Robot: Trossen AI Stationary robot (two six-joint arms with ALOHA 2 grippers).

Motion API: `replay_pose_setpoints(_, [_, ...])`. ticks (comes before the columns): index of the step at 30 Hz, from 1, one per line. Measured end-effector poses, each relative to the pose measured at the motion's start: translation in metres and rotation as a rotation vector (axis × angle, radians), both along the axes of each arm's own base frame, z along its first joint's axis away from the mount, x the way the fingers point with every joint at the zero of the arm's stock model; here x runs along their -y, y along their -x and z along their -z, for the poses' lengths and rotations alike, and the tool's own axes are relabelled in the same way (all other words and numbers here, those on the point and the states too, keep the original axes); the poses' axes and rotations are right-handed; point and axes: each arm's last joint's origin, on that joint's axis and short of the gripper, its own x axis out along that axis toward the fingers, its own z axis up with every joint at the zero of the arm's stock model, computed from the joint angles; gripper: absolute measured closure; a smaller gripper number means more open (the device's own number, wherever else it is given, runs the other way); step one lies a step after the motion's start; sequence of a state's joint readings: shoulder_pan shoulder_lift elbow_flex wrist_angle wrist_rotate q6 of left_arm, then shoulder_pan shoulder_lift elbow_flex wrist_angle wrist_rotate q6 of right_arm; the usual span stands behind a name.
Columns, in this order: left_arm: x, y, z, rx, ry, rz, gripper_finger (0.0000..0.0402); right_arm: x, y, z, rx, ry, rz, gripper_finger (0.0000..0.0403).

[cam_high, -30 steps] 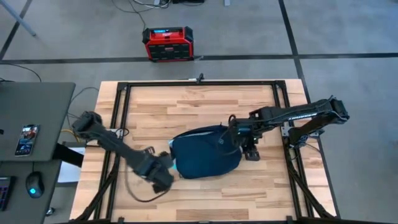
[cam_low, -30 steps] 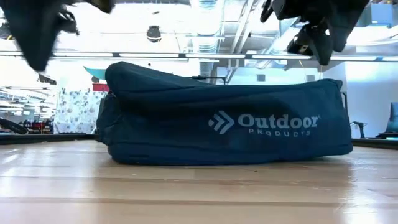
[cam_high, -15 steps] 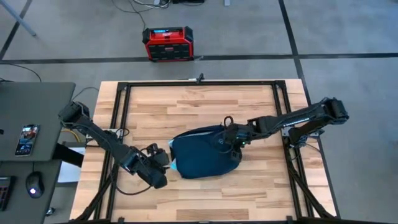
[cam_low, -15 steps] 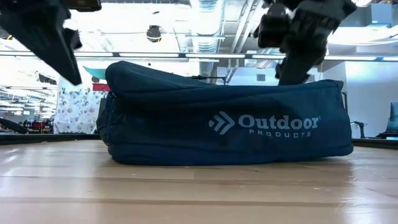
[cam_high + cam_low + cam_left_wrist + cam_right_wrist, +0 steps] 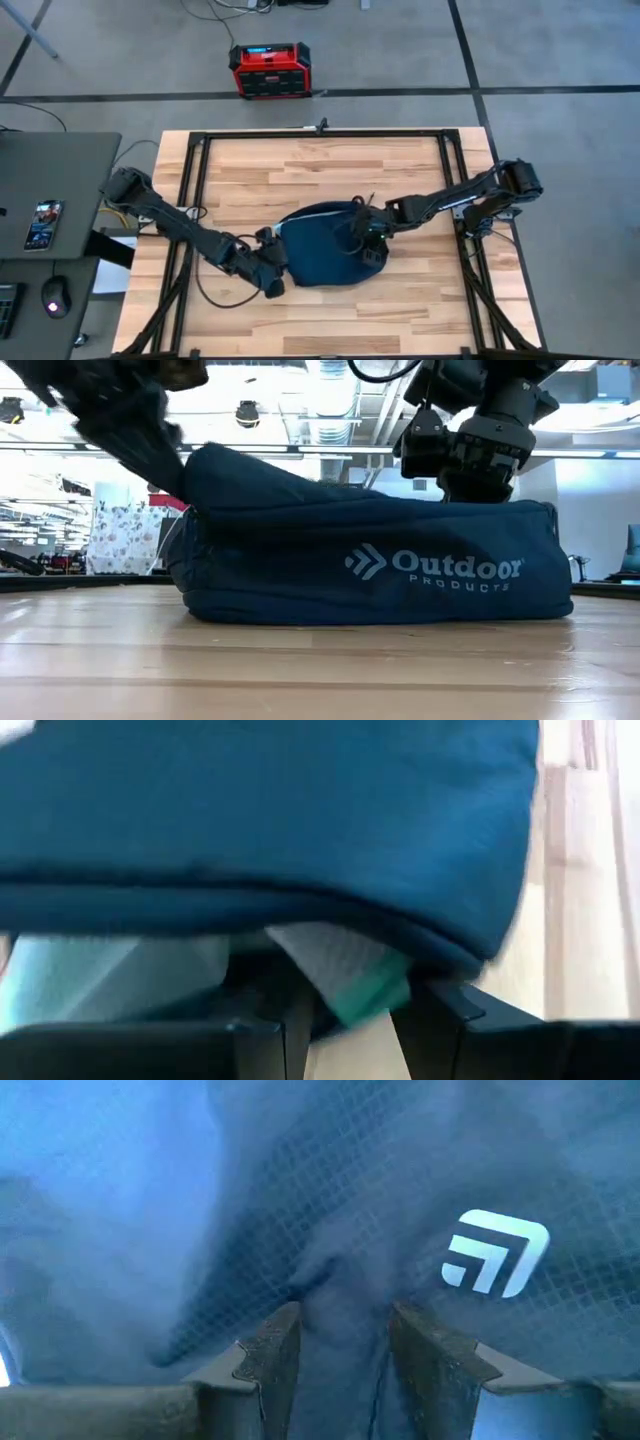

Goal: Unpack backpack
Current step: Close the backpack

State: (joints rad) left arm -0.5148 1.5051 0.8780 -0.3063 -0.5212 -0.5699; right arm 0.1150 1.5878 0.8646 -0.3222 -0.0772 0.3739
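The dark navy-teal backpack (image 5: pixel 325 250) lies flat on the wooden table, its logo side (image 5: pixel 430 565) facing the near edge. My right gripper (image 5: pixel 370 240) is on its top near the right end, above the pale diamond logo (image 5: pixel 495 1255), and is shut on fabric. My left gripper (image 5: pixel 272 275) stands open at the backpack's left end. A white item with a green edge (image 5: pixel 350 982) sticks out from under the fabric there, between the left fingers (image 5: pixel 440 1015). My left gripper comes slanting down at the backpack's left end; the white item's green edge (image 5: pixel 375 995) lies between its fingers, and I cannot tell whether they touch it. My right gripper pinches a raised fold of the backpack's top fabric (image 5: pixel 340 1305) between its two fingers, from above and pointing down. The backpack stays lying on the table.
A red-black box (image 5: pixel 270 70) stands on the floor beyond the far edge. A grey desk (image 5: pixel 60 190) with a phone and a mouse is at the left. Black frame rails (image 5: pixel 190 200) border the table. Bare wood shows along the far and near sides.
My right gripper has gone from beside the backpack's right end toward the left and down onto its top. My left gripper first drew back toward the left edge, then went right again to the backpack's left end. The backpack has shifted slightly.
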Motion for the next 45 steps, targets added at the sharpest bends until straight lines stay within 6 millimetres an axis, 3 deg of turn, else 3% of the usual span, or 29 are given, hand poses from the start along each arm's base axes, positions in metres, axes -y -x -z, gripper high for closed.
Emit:
replay_pose_setpoints(9, [-0.012,-0.053,0.034,0.130,-0.057,0.076,0.0297,-0.012,-0.006,-0.003,0.090,0.015,-0.076,0.0256])
replay_pose_setpoints(14, [-0.017,-0.079,0.058,0.188,0.113,0.274,0.0297,-0.012,-0.006,-0.003,0.097,0.024,-0.095,0.0256])
replay_pose_setpoints(19, [-0.028,-0.086,0.058,0.106,0.307,0.383,0.0297,-0.011,-0.006,-0.003,0.101,0.042,-0.121,0.0256])
replay_pose_setpoints(23, [-0.034,-0.077,0.036,-0.014,0.342,0.347,0.0297,-0.011,-0.005,-0.004,0.099,0.045,-0.126,0.0256])
replay_pose_setpoints(30, [-0.039,-0.048,-0.030,-0.063,0.269,0.251,0.0297,-0.010,-0.002,-0.002,0.062,0.049,-0.128,0.0256])
replay_pose_setpoints(34, [-0.045,-0.026,-0.047,-0.097,0.178,0.176,0.0297,-0.010,-0.002,-0.002,0.058,0.050,-0.129,0.0256])
replay_pose_setpoints(37, [-0.054,-0.011,-0.047,-0.187,0.026,0.035,0.0297,-0.010,-0.002,-0.002,0.057,0.050,-0.129,0.0256])
replay_pose_setpoints(40, [-0.064,0.002,-0.034,-0.331,-0.053,-0.065,0.0297,-0.010,-0.002,-0.002,0.056,0.050,-0.128,0.0256])
replay_pose_setpoints(45, [-0.070,0.006,-0.002,-0.319,0.001,-0.070,0.0297,-0.010,-0.002,-0.002,0.056,0.050,-0.128,0.0256])
